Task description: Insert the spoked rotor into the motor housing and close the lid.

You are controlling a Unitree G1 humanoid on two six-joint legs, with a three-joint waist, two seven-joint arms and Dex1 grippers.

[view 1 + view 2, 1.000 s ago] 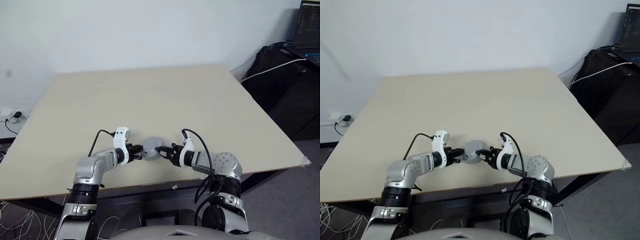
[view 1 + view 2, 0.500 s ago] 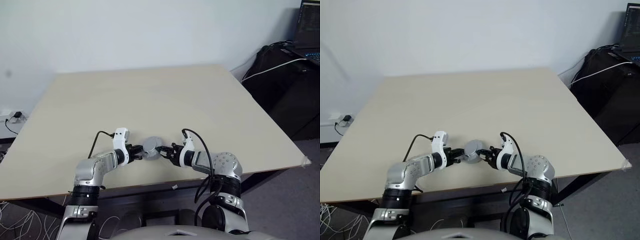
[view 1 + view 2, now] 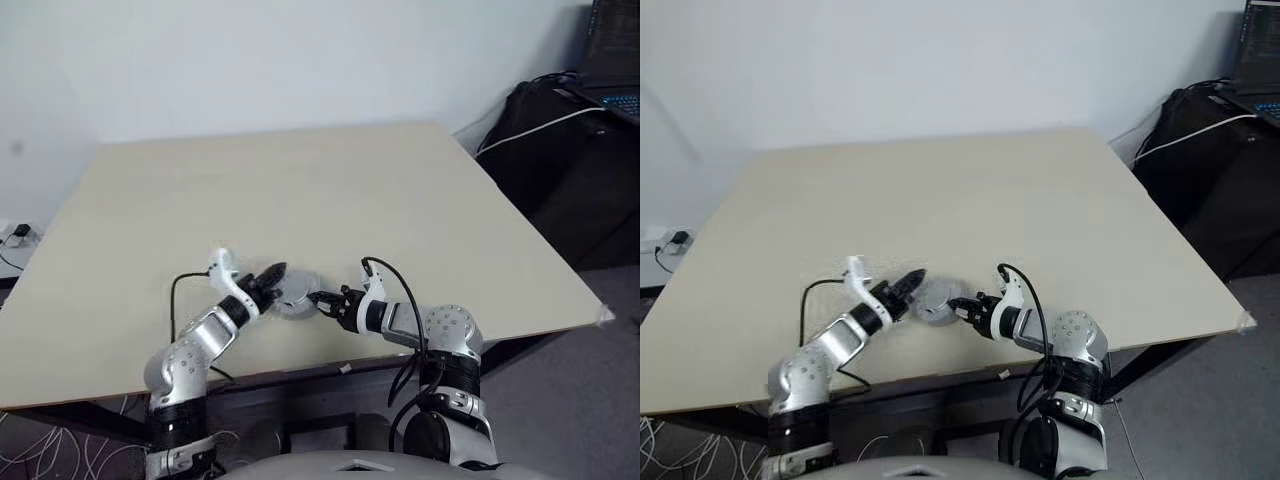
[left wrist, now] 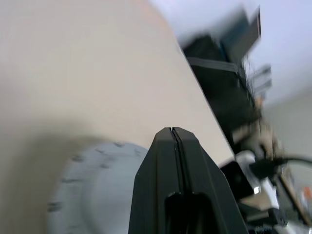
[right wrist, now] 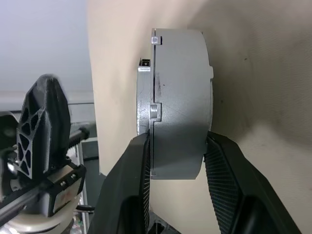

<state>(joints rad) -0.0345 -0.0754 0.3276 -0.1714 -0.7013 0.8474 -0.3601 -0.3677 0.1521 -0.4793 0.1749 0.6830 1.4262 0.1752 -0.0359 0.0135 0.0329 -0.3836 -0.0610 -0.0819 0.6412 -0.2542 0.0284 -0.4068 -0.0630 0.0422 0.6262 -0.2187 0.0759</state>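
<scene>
The motor housing [image 5: 181,97] is held up off the table near its front edge, and the lid [image 5: 145,105] is shut down on it, forming one grey drum [image 3: 293,294]. My right gripper [image 5: 175,141] is shut on the housing, one finger on each side of its wall. My left gripper [image 3: 272,272] is shut with nothing in it and hangs tilted just above the drum's left edge, apart from it. In the left wrist view its closed fingertips [image 4: 174,135] point over the lid's smooth grey top [image 4: 92,190]. The spoked rotor is hidden.
The drum is held above a beige table [image 3: 330,190], close to the front edge [image 3: 300,372]. A dark bag with a white cable [image 3: 545,130] and a laptop [image 3: 612,70] stand past the table's right side. Cables lie on the floor at left.
My left gripper has lifted from beside the drum and rolled, its tips now above the lid's left edge. The right gripper and the drum have stayed put. The camera has shifted slightly.
</scene>
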